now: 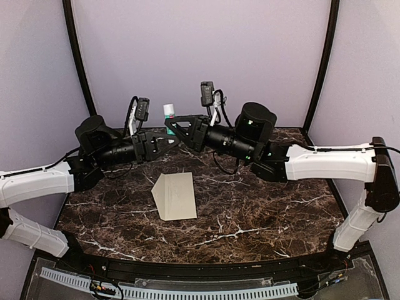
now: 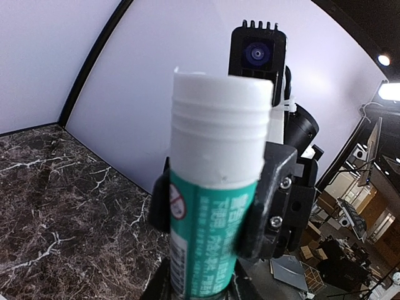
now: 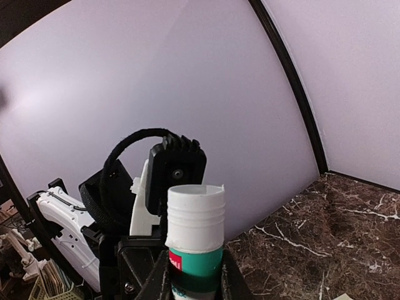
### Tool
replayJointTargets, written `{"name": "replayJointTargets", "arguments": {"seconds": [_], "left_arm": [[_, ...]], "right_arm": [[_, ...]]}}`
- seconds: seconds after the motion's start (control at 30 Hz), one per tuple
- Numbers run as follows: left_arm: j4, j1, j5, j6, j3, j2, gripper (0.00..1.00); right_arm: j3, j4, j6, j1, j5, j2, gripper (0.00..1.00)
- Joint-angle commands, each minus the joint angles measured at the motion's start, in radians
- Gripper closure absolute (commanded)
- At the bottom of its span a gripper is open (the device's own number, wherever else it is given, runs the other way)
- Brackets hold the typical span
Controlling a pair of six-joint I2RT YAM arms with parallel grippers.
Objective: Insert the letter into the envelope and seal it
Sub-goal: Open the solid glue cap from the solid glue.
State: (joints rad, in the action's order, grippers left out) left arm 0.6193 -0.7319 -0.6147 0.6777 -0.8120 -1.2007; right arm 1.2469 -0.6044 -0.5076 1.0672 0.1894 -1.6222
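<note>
The cream envelope (image 1: pixel 176 196) lies flat on the marble table (image 1: pixel 262 200), its pointed side toward the left. The letter is not in view. Both grippers meet high above the middle of the table on an upright glue stick (image 1: pixel 169 112) with a green body and a white cap. My left gripper (image 1: pixel 171 139) is shut on the stick's lower body; in the left wrist view (image 2: pixel 200 289) the stick (image 2: pixel 212 206) fills the middle. My right gripper (image 1: pixel 169 125) is shut on the green body just under the cap, which also shows in the right wrist view (image 3: pixel 194 282). The cap (image 3: pixel 195 215) is on.
Purple walls and two black corner posts (image 1: pixel 320 69) close the back of the cell. A black rail and a white slotted strip (image 1: pixel 187 290) run along the near edge. The envelope lies in front of and below the joined grippers.
</note>
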Motion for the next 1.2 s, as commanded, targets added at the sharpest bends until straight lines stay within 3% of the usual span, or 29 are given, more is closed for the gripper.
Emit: {"name": "replayJointTargets", "arguments": {"seconds": [0.0, 0.03, 0.1, 0.17, 0.2, 0.3, 0.43, 0.63, 0.9, 1.17], "left_arm": [[-0.098, -0.002, 0.043, -0.079, -0.046, 0.013, 0.95], [-0.125, -0.003, 0.052, -0.095, -0.049, 0.019, 0.97], [-0.191, -0.002, 0.07, -0.135, -0.05, 0.032, 1.0], [-0.245, -0.003, 0.073, -0.193, -0.046, 0.045, 1.0], [-0.291, -0.003, 0.076, -0.21, -0.046, 0.048, 1.0], [-0.444, -0.001, 0.102, -0.322, -0.056, 0.049, 1.0], [-0.598, -0.001, 0.11, -0.454, -0.08, 0.034, 1.0], [-0.699, 0.0, 0.127, -0.558, -0.086, 0.024, 1.0], [-0.708, 0.0, 0.138, -0.569, -0.088, 0.017, 1.0], [-0.707, 0.0, 0.14, -0.57, -0.09, 0.01, 1.0]], "right_arm": [[0.0, -0.007, 0.013, 0.013, -0.004, -0.002, 0.9], [-0.005, 0.002, 0.015, 0.013, -0.012, 0.0, 0.86], [-0.016, 0.018, 0.025, 0.013, -0.03, 0.012, 0.7], [-0.03, 0.031, 0.041, 0.013, -0.054, 0.03, 0.36], [-0.032, 0.048, 0.056, 0.011, -0.071, 0.039, 0.26], [-0.018, 0.131, 0.096, 0.007, -0.127, 0.069, 0.14], [0.024, 0.271, 0.124, -0.005, -0.182, 0.09, 0.14], [0.136, 0.564, 0.087, -0.049, -0.21, 0.049, 0.24], [0.159, 0.625, 0.083, -0.052, -0.101, 0.021, 0.28], [0.156, 0.568, 0.059, -0.053, -0.032, -0.013, 0.32]]}}
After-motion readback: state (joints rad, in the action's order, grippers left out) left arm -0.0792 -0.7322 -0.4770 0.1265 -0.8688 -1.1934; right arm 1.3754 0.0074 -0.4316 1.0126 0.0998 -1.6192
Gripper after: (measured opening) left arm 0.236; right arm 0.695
